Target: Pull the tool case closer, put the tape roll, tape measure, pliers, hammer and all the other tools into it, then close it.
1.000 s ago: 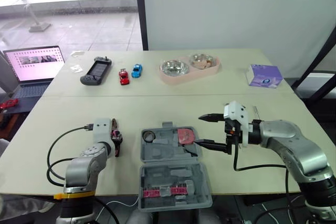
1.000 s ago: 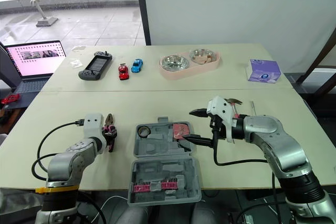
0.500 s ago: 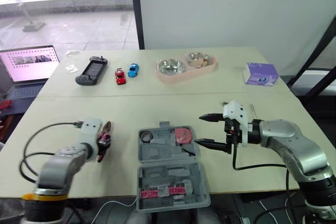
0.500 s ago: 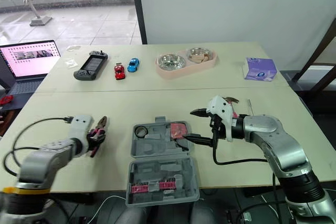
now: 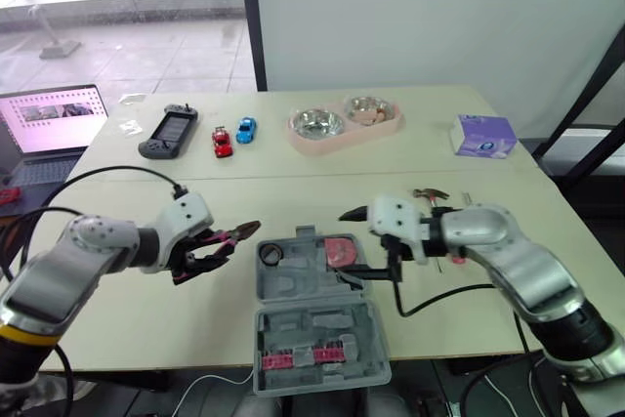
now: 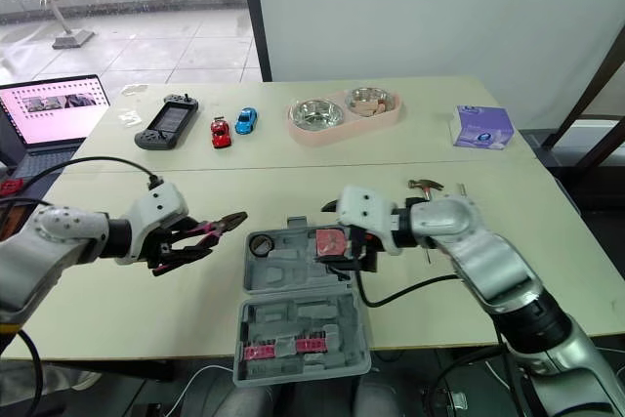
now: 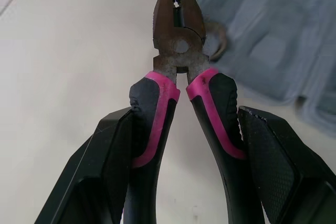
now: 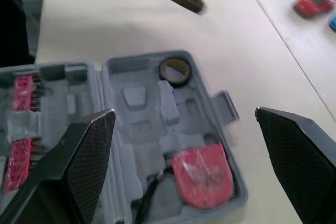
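Left hand [image 5: 207, 249] closed on the pliers [image 5: 232, 237], both black fingers [image 7: 107, 166] pressed against the pink-and-black handles, steel nose pointing toward the tool case [image 5: 314, 312]; left forearm reaches in over the left part of the worktop [image 5: 195, 319], hand and pliers held above the surface, pliers near the case's left edge but apart from it; right hand [image 5: 363, 241] spread wide, nothing held, one finger by the far rim of the case and the other over its right edge, arm bent in from the right with the wrist turned toward the case; case lies open and flat at the near edge of the worktop, lid half nearest the robot; tape roll [image 8: 175, 70] sits in the far-left pocket; red tape measure [image 8: 203, 177] in the far-right pocket, below the right hand's spread fingers; hammer [image 5: 430, 194] on the worktop behind the right forearm.
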